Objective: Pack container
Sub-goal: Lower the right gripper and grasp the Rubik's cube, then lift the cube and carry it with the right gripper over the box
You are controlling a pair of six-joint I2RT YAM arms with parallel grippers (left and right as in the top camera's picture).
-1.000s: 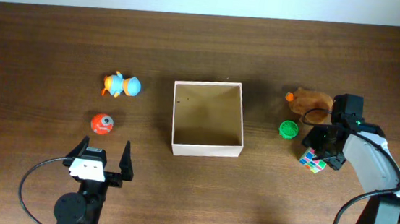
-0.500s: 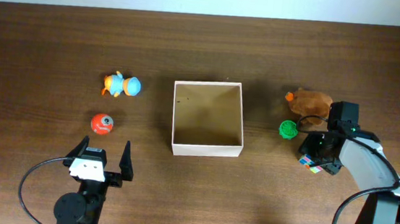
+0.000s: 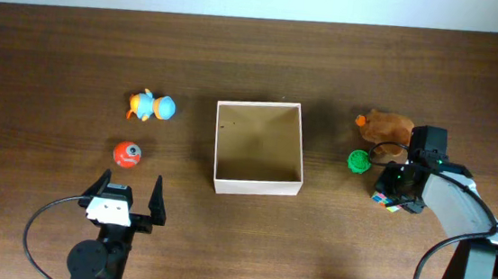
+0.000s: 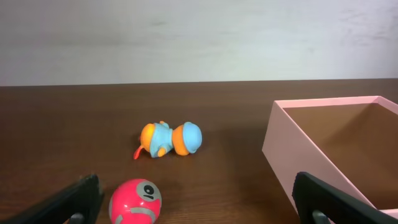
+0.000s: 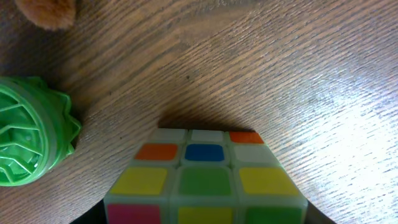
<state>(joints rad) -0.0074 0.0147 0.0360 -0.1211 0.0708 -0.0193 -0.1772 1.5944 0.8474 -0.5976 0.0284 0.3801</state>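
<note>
Gripping puzzle cube (image 5: pixel 202 180) with right gripper (image 3: pixel 401 182), wrist camera almost on top of it. Pinching it, though fingers mostly hidden under arm from overhead. Resting on table (image 3: pixel 58 51), just beside green ridged toy (image 5: pixel 31 140) and near brown plush (image 3: pixel 386 126). Tight cluster, so likely needs a straight-up lift to avoid nudging neighbours.

Sitting mid-table, open side up: box (image 3: pixel 257 186), tan inside, nothing visible in it. Well apart from cube, which lies off toward right arm's side. Looks central so as to be reachable by both arms.

Seen near front edge: left gripper (image 3: pixel 132 185), spread wide, holding nothing. Aimed toward red ball (image 4: pixel 135 200) and blue-orange duck toy (image 4: pixel 168 139), with box wall at right of its view. Looks idle, clear of box.

Judging packing not yet begun: all five toys outside box. Possible risks: bumping green toy on the way up, cube slipping on lift.
</note>
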